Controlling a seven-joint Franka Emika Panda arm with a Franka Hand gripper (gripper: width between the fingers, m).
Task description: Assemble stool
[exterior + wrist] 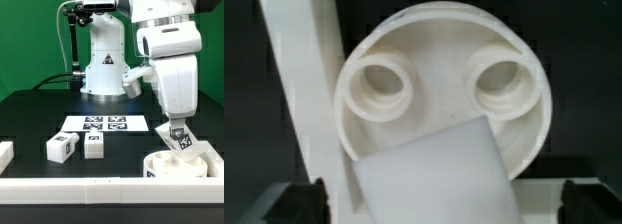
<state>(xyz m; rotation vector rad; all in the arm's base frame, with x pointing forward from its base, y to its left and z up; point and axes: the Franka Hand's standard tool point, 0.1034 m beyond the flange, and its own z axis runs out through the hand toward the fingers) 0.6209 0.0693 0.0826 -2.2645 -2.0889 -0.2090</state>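
My gripper is open around a white stool leg with a black-and-white tag, just above the round white seat, near the exterior view's right front corner. In the wrist view the leg is between my dark fingers with a gap on each side, and the gripper is over the seat. The seat's face shows two round sockets. Two more tagged legs lie on the black table toward the exterior view's left.
The marker board lies flat mid-table before the arm's base. A long white border rail runs along the front edge and another stands beside the seat. A white block sits at the far left.
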